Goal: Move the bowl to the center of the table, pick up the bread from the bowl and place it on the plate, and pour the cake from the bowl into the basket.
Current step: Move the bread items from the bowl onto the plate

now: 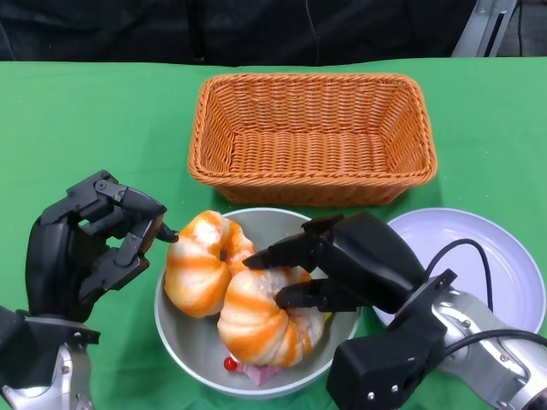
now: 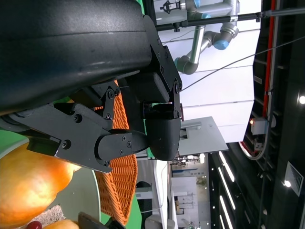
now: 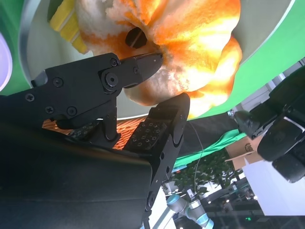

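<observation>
Nearest, the right hand [image 1: 329, 269] reaches into the bowl [image 1: 192, 346], its fingers [image 3: 143, 64] parted around the nearer bread [image 1: 265, 320] and touching its crust, not yet clenched on it. The bread looks light, soft and puffy, so it likely squashes under a hard squeeze; a gentle hold across its rounded middle seems best. A second bread [image 1: 201, 265] lies beside it, and the pink cake [image 1: 256, 371] peeks from underneath. The left hand [image 1: 85, 243] hovers beside the bowl's rim, fingers curled, holding nothing. The plate [image 1: 487, 256] waits just right; the basket [image 1: 312, 137] stands beyond
</observation>
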Robot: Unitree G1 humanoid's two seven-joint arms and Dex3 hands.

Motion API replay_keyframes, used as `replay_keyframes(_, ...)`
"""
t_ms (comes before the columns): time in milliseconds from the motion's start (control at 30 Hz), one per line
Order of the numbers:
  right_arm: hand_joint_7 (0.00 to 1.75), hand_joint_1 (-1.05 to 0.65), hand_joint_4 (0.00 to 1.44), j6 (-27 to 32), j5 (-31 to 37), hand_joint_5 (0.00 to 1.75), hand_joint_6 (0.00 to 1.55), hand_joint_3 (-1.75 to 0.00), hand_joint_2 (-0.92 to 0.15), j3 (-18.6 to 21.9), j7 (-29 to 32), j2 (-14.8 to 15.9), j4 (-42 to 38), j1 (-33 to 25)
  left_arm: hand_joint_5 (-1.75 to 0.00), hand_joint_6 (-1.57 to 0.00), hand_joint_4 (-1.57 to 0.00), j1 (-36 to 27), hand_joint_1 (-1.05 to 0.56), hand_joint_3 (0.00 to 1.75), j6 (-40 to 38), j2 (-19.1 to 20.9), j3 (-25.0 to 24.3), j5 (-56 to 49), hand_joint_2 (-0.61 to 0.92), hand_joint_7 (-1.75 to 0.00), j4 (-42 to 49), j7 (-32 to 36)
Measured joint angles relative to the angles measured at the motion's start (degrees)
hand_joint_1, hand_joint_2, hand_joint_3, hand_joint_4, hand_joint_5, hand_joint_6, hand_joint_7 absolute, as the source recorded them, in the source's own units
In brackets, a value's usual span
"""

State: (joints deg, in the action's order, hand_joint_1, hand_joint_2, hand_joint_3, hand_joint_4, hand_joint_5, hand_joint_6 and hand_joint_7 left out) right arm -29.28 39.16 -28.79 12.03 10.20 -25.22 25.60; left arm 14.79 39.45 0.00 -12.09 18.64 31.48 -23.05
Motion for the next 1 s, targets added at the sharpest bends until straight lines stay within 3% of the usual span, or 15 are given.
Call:
replay_keyframes(400, 0.15, -0.11, 0.84, -2.6, -0.9, 1.2, 1.18, -0.1, -0.92, 1.4, 0.5, -1.0, -0.6, 0.0, -1.37, -0.91, -0.81, 0.0, -0.14, 0.52, 0.0, 0.0, 0.0, 0.2, 0.8, -1.02, 0.3, 0.0)
replay_keyframes(600, 0.17, -0.12, 0.79, -3.4, -4.2, 1.28, 1.16, -0.1, -0.92, 5.2, 0.8, -1.1, 2.1, -0.1, -1.37, -0.92, -0.8, 0.0, -0.13, 0.51, 0.0, 0.0, -0.1, -0.1, 0.8, -1.02, 0.3, 0.1)
replay_keyframes(800, 0.19, -0.12, 0.79, -2.9, -5.2, 1.3, 1.16, -0.1, -0.91, 6.3, 0.1, -1.1, 3.9, -0.9, -1.36, -0.91, -0.8, 0.2, -0.14, 0.51, 0.1, 0.0, -0.2, -0.1, 0.81, -1.01, 0.8, 0.0)
replay_keyframes(1000, 0.28, -0.11, 0.75, -2.0, -8.6, 1.44, 1.14, -0.1, -0.92, 9.5, -2.1, -1.0, 7.6, -1.5, -1.34, -0.91, -0.81, 0.4, -0.14, 0.5, 0.3, 0.5, -1.2, 0.3, 0.81, -1.0, 2.0, -0.8)
